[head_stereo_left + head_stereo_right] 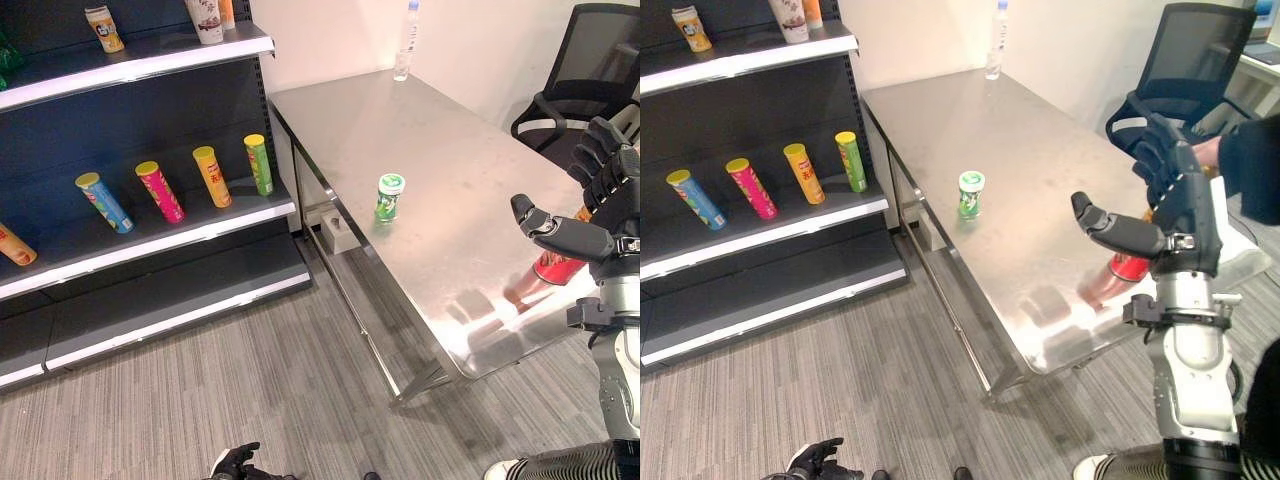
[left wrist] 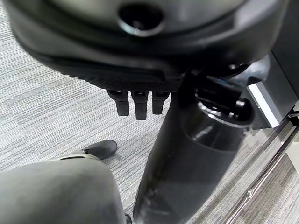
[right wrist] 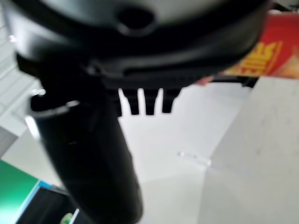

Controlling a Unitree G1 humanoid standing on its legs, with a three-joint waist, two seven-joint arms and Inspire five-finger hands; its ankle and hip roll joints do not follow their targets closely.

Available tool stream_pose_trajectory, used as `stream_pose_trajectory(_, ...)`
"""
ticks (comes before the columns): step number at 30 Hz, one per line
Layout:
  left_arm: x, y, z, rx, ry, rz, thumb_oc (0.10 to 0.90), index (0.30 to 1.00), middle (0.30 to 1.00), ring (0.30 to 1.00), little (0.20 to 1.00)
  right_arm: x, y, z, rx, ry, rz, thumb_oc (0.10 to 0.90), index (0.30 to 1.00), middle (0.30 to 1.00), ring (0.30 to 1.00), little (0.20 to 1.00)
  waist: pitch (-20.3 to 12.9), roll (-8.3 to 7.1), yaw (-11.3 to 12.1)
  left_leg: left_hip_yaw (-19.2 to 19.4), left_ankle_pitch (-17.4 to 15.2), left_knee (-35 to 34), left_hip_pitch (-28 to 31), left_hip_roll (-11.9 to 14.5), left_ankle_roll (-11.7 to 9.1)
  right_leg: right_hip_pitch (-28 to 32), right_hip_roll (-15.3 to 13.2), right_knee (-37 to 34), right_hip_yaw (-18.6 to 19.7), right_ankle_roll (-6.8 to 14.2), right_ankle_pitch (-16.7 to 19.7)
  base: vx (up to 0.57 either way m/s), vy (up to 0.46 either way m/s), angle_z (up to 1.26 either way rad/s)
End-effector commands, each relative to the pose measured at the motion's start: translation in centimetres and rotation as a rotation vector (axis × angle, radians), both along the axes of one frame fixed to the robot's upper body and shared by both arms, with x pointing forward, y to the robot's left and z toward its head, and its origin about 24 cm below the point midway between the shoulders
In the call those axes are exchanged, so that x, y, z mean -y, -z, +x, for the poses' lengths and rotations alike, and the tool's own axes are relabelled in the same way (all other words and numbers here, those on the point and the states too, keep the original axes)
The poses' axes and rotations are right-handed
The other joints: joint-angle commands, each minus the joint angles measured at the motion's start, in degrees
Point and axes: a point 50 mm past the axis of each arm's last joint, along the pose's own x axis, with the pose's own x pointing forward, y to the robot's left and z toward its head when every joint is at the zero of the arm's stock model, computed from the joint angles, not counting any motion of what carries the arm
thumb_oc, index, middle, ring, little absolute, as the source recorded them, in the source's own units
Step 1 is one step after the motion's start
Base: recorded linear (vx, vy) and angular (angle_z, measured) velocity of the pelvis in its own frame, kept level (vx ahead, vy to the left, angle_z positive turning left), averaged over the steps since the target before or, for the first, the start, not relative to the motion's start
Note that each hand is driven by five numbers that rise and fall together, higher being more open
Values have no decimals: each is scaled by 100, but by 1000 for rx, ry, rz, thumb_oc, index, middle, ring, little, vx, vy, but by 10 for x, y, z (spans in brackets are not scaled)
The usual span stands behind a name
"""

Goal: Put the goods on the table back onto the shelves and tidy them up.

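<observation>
Over tabletop (image 1: 440, 170) near edge, right hand (image 1: 1170, 200) spread wide, holding nothing, poised beside red can (image 1: 1127, 266). Green can (image 1: 389, 196) upright mid-tabletop. Best: lower, wrap red can squarely, then carry to shelf (image 1: 150, 240). Left hand (image 1: 236, 462) low, relaxed.

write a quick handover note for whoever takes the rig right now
Right robot hand: open, raised over the table's near right edge, holding nothing; a red can lies just behind it.
Left robot hand: hanging low over the floor, idle.
Green can: upright mid-table. A clear bottle stands at the far edge.
Done: five tubes stand on the middle shelf, more goods above.
Left: shelve the red and green cans, maybe the bottle, then tidy.
</observation>
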Motion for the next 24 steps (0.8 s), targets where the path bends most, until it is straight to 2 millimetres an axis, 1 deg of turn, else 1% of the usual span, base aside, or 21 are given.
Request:
stream_pose_trajectory(1, -8, -9, 28, 82, 52, 39, 800, 900, 900, 900, 900, -3, -54, -24, 288, -3, -57, 800, 900, 900, 900, 900, -238, -359, 269, 182, -652, 24, 374, -141, -80, 174, -223, 193, -326, 628, -572, 7, -6, 7)
stream_pose_trajectory(11, -9, -10, 29, 88, 61, 43, 800, 900, 900, 900, 900, -4, -58, -30, 317, 4, -71, 800, 900, 900, 900, 900, -253, -351, 270, 161, -659, 24, 379, -130, -76, 181, -228, 207, -357, 617, -602, 3, -2, 4)
stream_pose_trajectory(16, -8, -10, 30, 92, 64, 40, 800, 900, 900, 900, 900, -6, -66, -34, 369, 6, -80, 800, 900, 900, 900, 900, -247, -350, 257, 170, -668, 24, 383, -131, -76, 181, -228, 216, -343, 619, -602, 0, 0, 0)
stream_pose_trajectory(18, -8, -10, 31, 93, 62, 41, 800, 900, 900, 900, 900, -8, -76, -42, 442, 19, -84, 800, 900, 900, 900, 900, -256, -361, 236, 180, -673, 24, 375, -128, -74, 173, -222, 224, -324, 624, -600, 0, 0, 0)
stream_pose_trajectory(19, -8, -10, 31, 93, 62, 41, 800, 900, 900, 900, 900, -8, -76, -42, 442, 20, -84, 800, 900, 900, 900, 900, -255, -362, 238, 181, -673, 24, 375, -128, -74, 172, -222, 224, -323, 624, -600, 20, 36, -1)
stream_pose_trajectory(20, -8, -11, 31, 96, 61, 42, 800, 900, 900, 900, 900, -6, -87, -53, 520, 73, -108, 800, 900, 900, 900, 900, -271, -380, 201, 201, -685, 24, 371, -114, -74, 156, -214, 235, -309, 637, -599, 0, 0, 0)
stream_pose_trajectory(21, -8, -11, 31, 96, 62, 42, 800, 900, 900, 900, 900, -6, -87, -53, 520, 73, -108, 800, 900, 900, 900, 900, -272, -380, 205, 203, -685, 24, 371, -114, -74, 154, -214, 236, -308, 638, -599, 20, 31, 0)
stream_pose_trajectory(24, -9, -11, 31, 97, 58, 46, 800, 900, 900, 900, 900, 0, -96, -67, 588, 168, -152, 800, 900, 900, 900, 900, -279, -412, 157, 243, -690, 24, 356, -106, -76, 125, -204, 242, -278, 659, -597, 0, 0, 0)
